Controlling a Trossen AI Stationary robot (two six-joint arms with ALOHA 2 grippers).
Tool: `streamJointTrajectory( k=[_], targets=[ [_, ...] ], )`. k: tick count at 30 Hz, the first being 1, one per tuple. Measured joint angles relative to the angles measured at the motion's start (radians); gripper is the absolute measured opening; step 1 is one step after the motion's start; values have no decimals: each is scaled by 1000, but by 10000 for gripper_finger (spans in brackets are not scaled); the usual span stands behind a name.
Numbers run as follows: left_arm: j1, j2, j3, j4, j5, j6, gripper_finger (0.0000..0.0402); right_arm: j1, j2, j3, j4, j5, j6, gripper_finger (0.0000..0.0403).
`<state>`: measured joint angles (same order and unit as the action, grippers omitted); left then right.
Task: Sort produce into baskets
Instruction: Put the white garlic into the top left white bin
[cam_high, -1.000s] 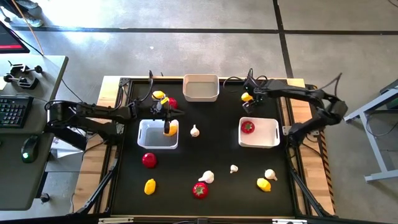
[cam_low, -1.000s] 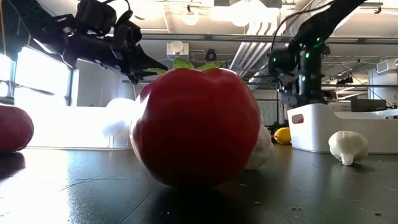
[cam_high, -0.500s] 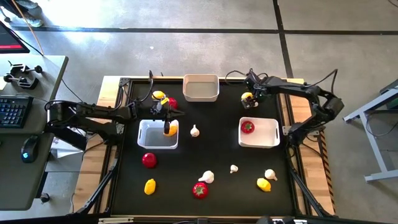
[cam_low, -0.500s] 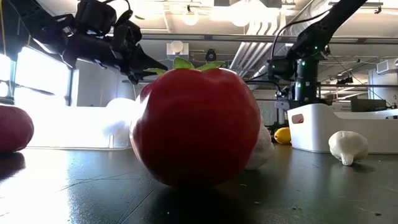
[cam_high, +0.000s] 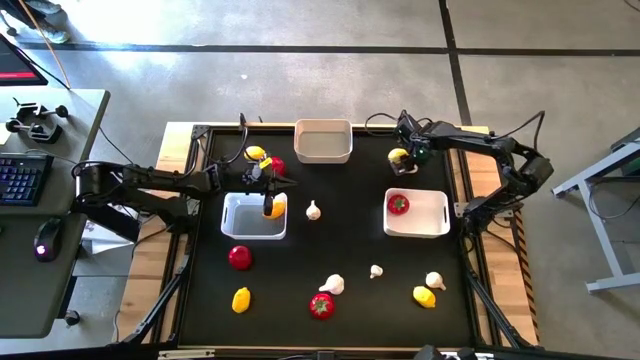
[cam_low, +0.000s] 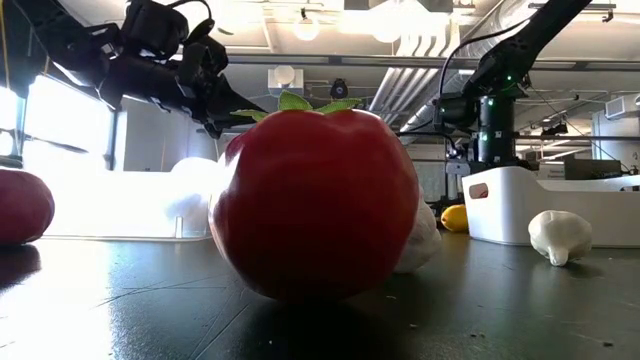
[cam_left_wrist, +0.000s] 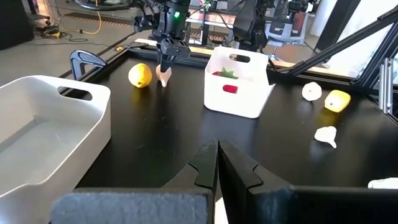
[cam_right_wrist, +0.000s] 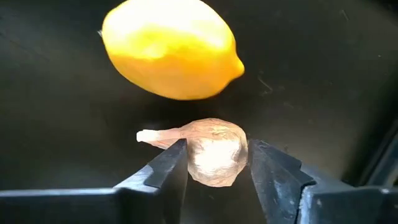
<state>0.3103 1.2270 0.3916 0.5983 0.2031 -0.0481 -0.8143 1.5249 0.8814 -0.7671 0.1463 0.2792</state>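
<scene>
Right tool (cam_right_wrist: 214, 163) pinching pale garlic bulb (cam_right_wrist: 214, 152), beside glossy lemon (cam_right_wrist: 171, 48)

I can read no text, label, brand or number anywhere here. The red patch on the white basket (cam_left_wrist: 238, 82) on my right carries no legible writing.

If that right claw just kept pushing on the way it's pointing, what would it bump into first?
Probably the garlic bulb: it already sits between the right gripper's fingers, on the black table. The lemon lies just beyond it, though depth is hard to judge.
</scene>
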Motion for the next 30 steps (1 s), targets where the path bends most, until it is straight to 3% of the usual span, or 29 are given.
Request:
streamJointTrajectory(
  k=[7,12,16,24,30],
  targets=[
    [-2,0,0,2,0,3,0,0,0,0,-41,0,10,215],
    [-19,0,0,9,0,1,0,0,0,0,-48,1,15,221],
    [-37,0,0,45,0,0,0,0,2,0,-50,-3,7,183],
    [-72,0,0,55,0,-3,0,0,1,2,-46,-4,-39,39],
    [-90,0,0,54,-3,-11,0,22,-62,1,-87,-5,-51,2]
  ],
)
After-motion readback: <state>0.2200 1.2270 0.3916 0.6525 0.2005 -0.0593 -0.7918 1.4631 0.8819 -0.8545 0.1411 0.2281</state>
